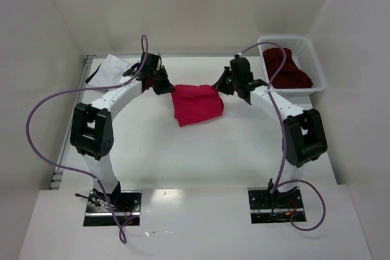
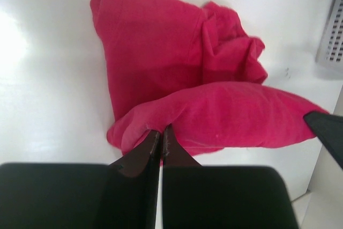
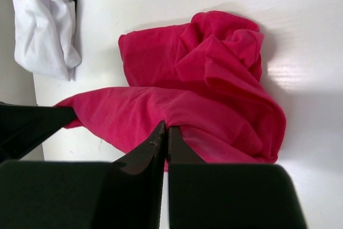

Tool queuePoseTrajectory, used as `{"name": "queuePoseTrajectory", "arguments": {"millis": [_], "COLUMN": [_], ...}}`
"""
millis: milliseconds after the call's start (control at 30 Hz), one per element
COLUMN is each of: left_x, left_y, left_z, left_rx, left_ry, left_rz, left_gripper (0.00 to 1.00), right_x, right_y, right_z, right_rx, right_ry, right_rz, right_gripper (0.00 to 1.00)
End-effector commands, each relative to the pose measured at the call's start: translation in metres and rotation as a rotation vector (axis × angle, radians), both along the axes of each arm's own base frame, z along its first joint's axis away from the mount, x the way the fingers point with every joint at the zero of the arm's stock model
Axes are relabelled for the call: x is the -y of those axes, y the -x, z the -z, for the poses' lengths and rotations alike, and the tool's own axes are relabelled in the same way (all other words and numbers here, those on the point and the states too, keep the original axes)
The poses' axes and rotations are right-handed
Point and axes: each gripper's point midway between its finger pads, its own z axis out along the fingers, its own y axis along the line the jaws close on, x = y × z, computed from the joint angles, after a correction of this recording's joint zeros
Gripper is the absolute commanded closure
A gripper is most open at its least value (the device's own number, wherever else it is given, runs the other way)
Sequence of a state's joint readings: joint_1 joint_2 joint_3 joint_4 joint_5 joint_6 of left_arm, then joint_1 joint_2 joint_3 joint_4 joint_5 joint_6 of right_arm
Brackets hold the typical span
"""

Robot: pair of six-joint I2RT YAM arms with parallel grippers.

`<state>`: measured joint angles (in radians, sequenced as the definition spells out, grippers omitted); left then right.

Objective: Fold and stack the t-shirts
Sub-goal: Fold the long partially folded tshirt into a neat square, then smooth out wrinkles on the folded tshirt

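Pinched the crimson t-shirt [image 1: 196, 105] at opposite ends with left pincer [image 2: 161, 133] and right pincer [image 3: 164, 130], both clamped on cloth. Held one edge stretched above the desk [image 1: 201, 156], remainder bunched below, probably for carrying a fold across.

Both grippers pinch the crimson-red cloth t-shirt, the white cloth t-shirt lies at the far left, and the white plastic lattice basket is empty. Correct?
No: the white plastic lattice basket is not empty; a dark maroon cloth t-shirt lies in it, as the top external view shows. The rest stands.
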<state>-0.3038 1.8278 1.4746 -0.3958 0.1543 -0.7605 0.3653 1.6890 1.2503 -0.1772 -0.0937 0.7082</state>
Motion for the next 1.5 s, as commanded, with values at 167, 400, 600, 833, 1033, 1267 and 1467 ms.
{"name": "queuePoseTrajectory", "arguments": {"millis": [167,400,600,833,1033,1267,1467], "left_x": [-0.019,-0.023,-0.023,-0.033,-0.023,0.018,0.022], "left_y": [-0.059,-0.109,-0.122,-0.104,-0.071,-0.064,-0.079], "left_z": [0.023,0.019,0.035,0.014,-0.003,0.007,0.038], "left_rx": [0.014,0.073,0.050,0.092,0.128,0.114,0.053], "left_ry": [0.020,0.039,0.031,0.024,0.090,0.184,0.192], "left_rz": [-0.011,-0.010,0.019,0.011,0.050,0.121,0.099], "left_gripper": [0.97,0.66,0.22,0.06,0.18,0.93,0.95], "right_x": [-0.001,-0.001,0.009,0.027,0.019,-0.008,-0.018], "right_y": [-0.060,-0.124,-0.147,-0.134,-0.104,-0.103,-0.121], "right_z": [0.000,0.005,0.031,0.008,-0.002,0.003,0.028], "right_rx": [0.077,0.107,0.054,0.096,0.129,0.110,0.055], "right_ry": [-0.021,-0.012,0.007,0.056,-0.004,-0.107,-0.109], "right_rz": [-0.006,0.016,0.018,0.044,-0.031,-0.158,-0.187], "right_gripper": [0.95,0.89,0.14,0.00,0.51,0.99,0.99]}}
